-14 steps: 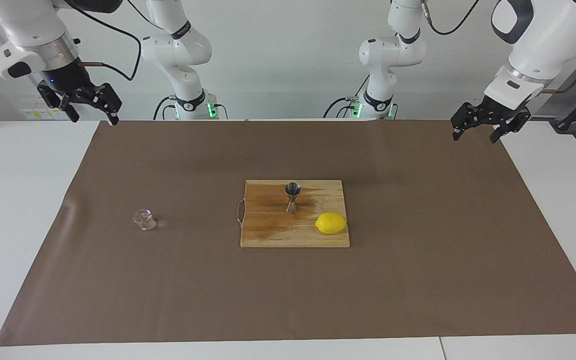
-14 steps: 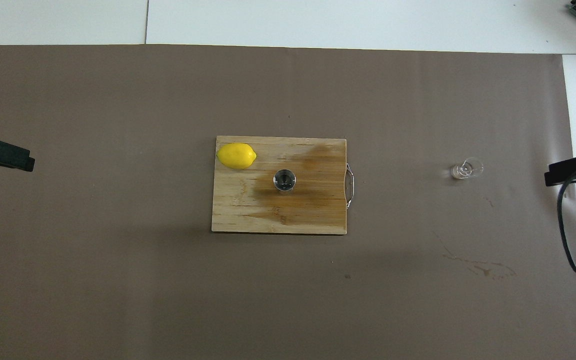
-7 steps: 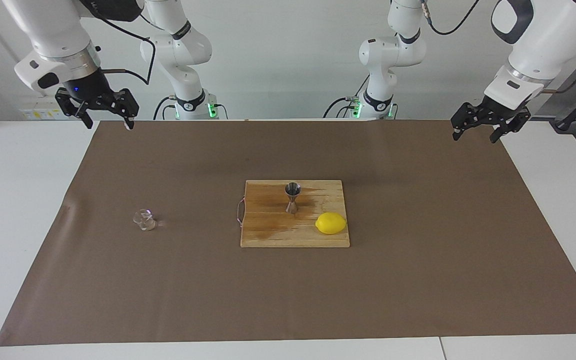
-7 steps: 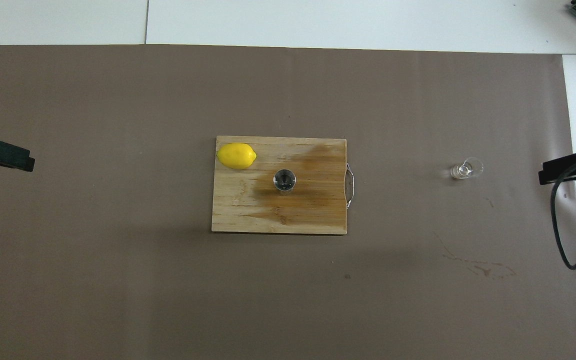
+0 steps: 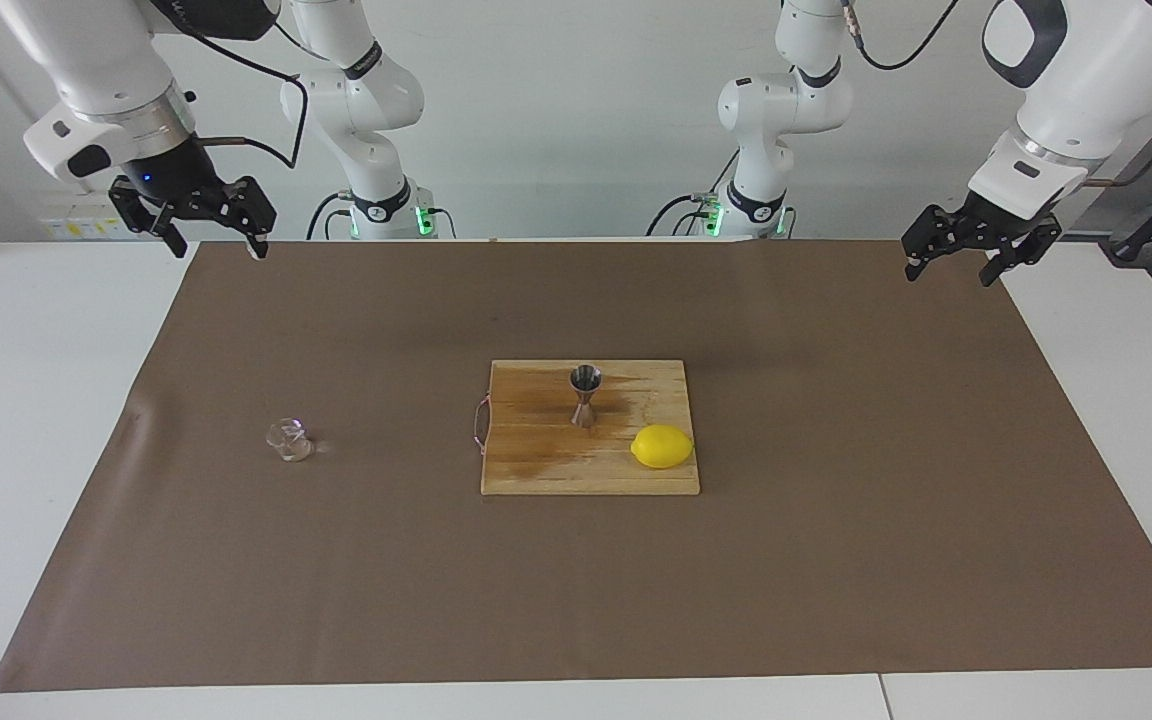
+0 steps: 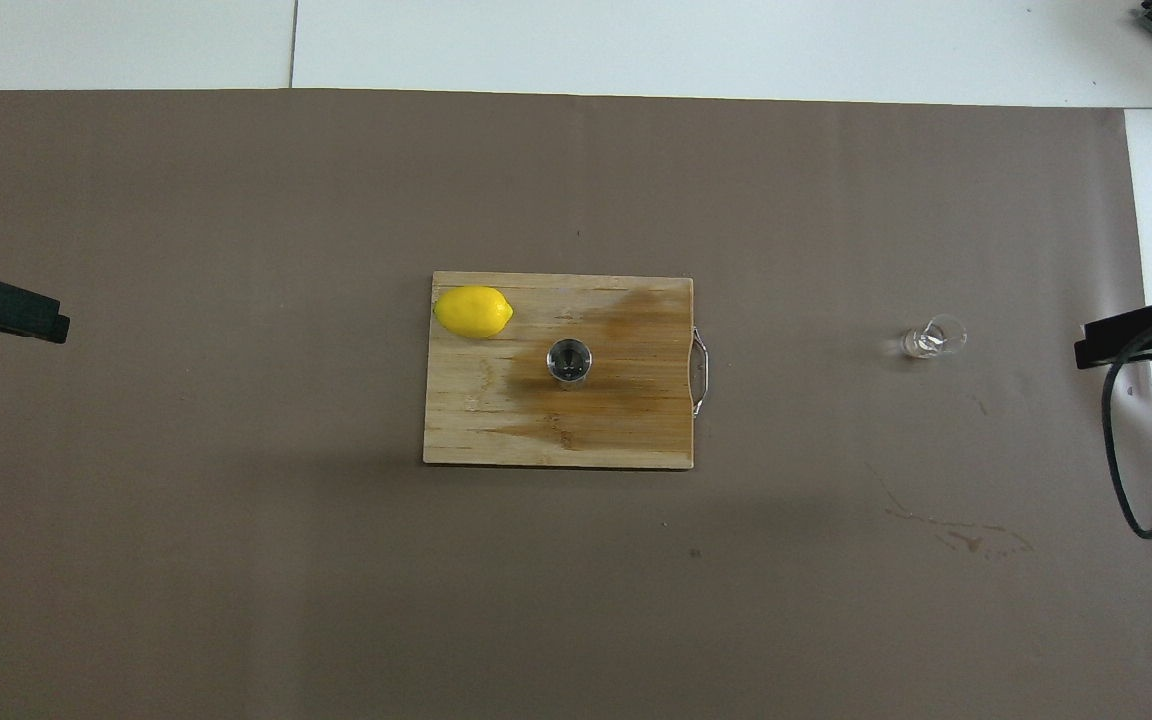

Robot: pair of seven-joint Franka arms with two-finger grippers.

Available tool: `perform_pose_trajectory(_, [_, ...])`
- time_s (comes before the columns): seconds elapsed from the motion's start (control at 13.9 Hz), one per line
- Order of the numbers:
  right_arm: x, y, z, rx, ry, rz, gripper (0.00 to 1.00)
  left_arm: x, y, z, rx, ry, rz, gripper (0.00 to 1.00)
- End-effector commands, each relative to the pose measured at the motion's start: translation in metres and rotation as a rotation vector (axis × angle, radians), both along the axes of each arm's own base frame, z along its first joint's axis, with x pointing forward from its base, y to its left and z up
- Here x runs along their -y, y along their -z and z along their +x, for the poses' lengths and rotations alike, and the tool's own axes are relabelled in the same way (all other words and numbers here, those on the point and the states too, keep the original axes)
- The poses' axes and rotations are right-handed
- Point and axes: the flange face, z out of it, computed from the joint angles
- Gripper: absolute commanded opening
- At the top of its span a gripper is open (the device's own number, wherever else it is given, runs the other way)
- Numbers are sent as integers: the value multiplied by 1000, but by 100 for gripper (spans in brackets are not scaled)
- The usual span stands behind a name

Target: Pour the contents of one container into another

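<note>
**Both grippers raised, nothing held**

The cup (image 5: 288, 440) stands on the brown mat (image 5: 336, 580) toward the right arm's end. The jigger (image 5: 584, 395) stands upright mid-board (image 5: 536, 470), a lemon (image 5: 662, 446) at the board's corner. The right gripper (image 5: 216, 243) and left gripper (image 5: 948, 267) hang spread wide and empty over the middle of the mat's left and right edges.

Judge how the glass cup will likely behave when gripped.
The glass cup is clear and smooth, so it probably slips in a loose grip. It looks tiny, smaller than the lemon, so likely light and easily knocked over. Being glass, it may crack under hard squeezing.
</note>
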Motion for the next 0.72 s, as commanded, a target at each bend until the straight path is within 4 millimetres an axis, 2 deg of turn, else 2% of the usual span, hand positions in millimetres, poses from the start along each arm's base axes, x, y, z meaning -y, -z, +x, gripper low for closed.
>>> perform_pose_trajectory(0.0, [1,-3,0,23,-25,-18,100,-2,-2,-8,1,-3,15,100])
perform_pose_trajectory(0.65, [0,-2,-1,16,-24,-13,100,-2,-2,-8,1,-2,15,100])
